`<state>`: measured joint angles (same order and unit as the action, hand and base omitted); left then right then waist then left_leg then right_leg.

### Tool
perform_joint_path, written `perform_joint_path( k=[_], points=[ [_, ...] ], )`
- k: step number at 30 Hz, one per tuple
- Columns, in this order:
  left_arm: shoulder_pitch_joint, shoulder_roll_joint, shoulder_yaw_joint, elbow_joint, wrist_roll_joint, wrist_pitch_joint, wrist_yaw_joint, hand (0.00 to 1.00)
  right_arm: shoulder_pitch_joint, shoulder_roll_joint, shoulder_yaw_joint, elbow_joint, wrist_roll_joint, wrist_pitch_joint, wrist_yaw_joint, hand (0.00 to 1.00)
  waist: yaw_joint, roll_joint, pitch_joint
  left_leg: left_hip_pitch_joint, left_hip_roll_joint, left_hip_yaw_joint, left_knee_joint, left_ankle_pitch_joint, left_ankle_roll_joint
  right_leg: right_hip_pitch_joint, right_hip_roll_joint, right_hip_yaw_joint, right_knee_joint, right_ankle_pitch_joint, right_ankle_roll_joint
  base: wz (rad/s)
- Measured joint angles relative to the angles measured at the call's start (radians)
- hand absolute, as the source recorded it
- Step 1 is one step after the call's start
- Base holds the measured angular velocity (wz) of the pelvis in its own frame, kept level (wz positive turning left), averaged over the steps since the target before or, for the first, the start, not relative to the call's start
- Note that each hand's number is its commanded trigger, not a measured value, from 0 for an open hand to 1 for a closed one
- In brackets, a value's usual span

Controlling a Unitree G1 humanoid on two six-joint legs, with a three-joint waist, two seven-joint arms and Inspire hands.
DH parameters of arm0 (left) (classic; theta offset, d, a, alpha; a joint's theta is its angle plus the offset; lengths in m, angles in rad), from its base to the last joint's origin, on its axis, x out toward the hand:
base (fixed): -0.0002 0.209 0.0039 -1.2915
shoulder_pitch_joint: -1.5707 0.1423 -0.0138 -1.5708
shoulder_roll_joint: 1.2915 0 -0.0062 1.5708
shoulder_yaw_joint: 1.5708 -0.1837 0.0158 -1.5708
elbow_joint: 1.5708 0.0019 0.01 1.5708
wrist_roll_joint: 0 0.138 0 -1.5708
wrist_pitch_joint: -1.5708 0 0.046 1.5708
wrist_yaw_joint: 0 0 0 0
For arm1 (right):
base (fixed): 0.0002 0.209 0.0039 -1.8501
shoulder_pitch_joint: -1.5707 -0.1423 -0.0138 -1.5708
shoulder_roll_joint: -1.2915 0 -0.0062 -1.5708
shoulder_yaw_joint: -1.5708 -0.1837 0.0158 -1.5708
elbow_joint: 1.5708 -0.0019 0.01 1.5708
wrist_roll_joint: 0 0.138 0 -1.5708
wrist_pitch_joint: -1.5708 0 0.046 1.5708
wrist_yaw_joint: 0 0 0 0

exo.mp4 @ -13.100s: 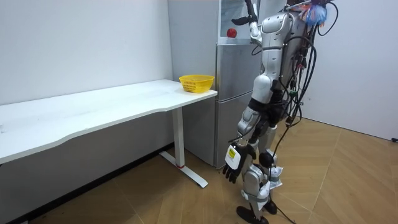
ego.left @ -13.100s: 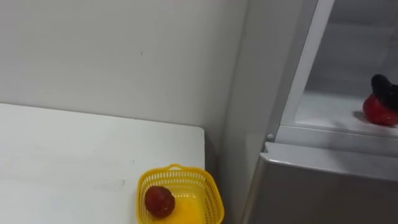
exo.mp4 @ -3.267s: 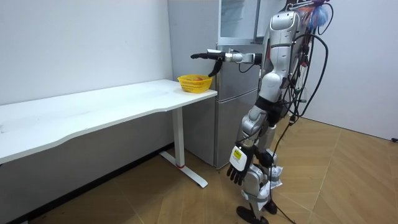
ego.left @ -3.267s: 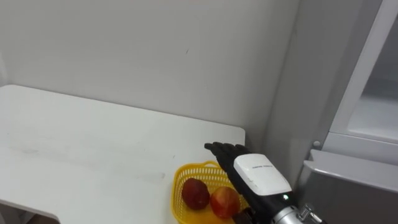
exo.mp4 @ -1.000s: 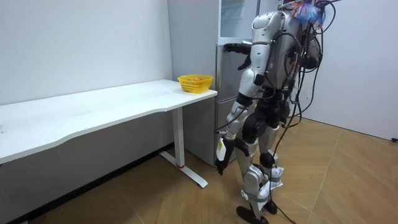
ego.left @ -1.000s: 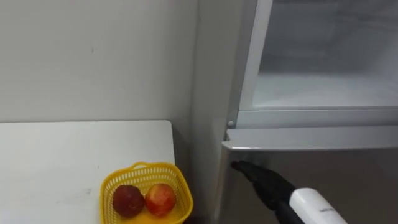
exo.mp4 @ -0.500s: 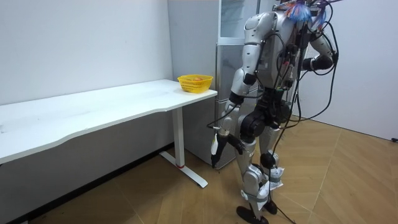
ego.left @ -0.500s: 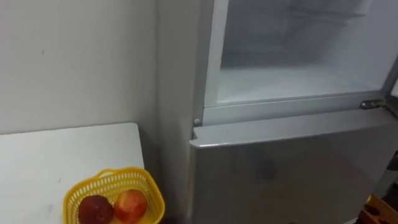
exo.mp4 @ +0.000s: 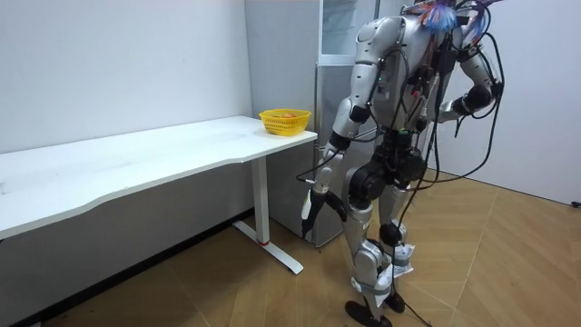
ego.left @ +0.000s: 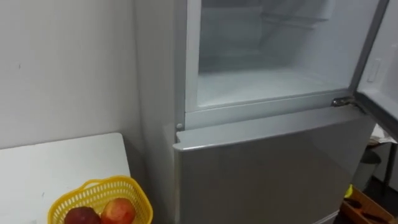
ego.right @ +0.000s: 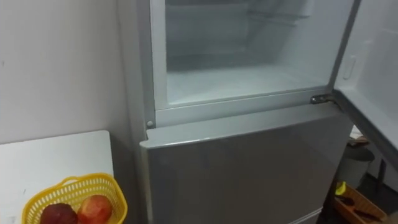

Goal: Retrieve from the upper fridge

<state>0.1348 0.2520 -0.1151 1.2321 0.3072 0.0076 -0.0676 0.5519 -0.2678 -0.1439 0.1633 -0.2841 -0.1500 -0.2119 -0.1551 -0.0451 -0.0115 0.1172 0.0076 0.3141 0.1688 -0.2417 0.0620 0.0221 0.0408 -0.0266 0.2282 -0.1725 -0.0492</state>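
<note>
The upper fridge compartment (ego.left: 261, 84) stands open with a bare white shelf, and its door (ego.left: 379, 56) is swung out to the right. On the table's corner, a yellow basket (ego.left: 99, 190) holds a dark red fruit (ego.left: 81, 216) and a red-yellow apple (ego.left: 118, 210). In the room view I stand facing the fridge, the basket (exo.mp4: 286, 119) off to my left. My left hand (exo.mp4: 310, 211) hangs low by my thigh, open and empty. My right hand (exo.mp4: 447, 113) is drawn back beside my torso, with the elbow out.
The shut lower fridge door (ego.left: 267, 168) is straight ahead. A long white table (exo.mp4: 136, 154) runs along the wall on my left, its corner (ego.left: 62, 162) against the fridge side. A bin (ego.left: 367, 168) and orange items (ego.left: 360, 205) sit on the floor beyond the open door.
The red fruit once on the fridge shelf now lies in the basket beside the dark one. My right arm pulled back from the basket and out of the eye view. The view swung right.
</note>
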Motion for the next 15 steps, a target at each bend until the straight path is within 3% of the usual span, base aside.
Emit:
perform_joint_path(
  k=[5, 10, 15],
  points=[
    [0.035, -0.002, 0.039, -0.016, 0.0, 0.015, -0.001, 0.0, -0.079, 0.022, -0.103, 0.082, 0.461, 0.004, -0.077, 0.0, -0.024, -0.013, 0.0035, -0.004, 0.0, -0.008, 0.001, 0.0, 0.0, -0.001, -0.001, -0.006, 0.0, -0.003, 0.0, 0.04],
    [0.087, -0.004, 0.124, -0.102, 0.001, 0.033, 0.016, 0.0, -0.2, 0.022, -0.236, 0.183, 1.044, 0.044, -0.15, 0.0, -0.032, -0.035, 0.0048, -0.021, -0.002, -0.019, 0.002, 0.0, 0.0, -0.005, -0.002, -0.012, -0.008, -0.003, 0.001, 0.07],
    [0.115, -0.009, 0.192, -0.153, -0.001, 0.051, 0.021, 0.0, -0.282, 0.016, -0.328, 0.169, 1.38, 0.043, -0.214, 0.0, -0.033, -0.032, 0.0092, -0.021, -0.002, -0.019, -0.003, 0.0, 0.0, -0.005, -0.001, -0.015, -0.011, -0.002, 0.001, 0.0]
  ],
)
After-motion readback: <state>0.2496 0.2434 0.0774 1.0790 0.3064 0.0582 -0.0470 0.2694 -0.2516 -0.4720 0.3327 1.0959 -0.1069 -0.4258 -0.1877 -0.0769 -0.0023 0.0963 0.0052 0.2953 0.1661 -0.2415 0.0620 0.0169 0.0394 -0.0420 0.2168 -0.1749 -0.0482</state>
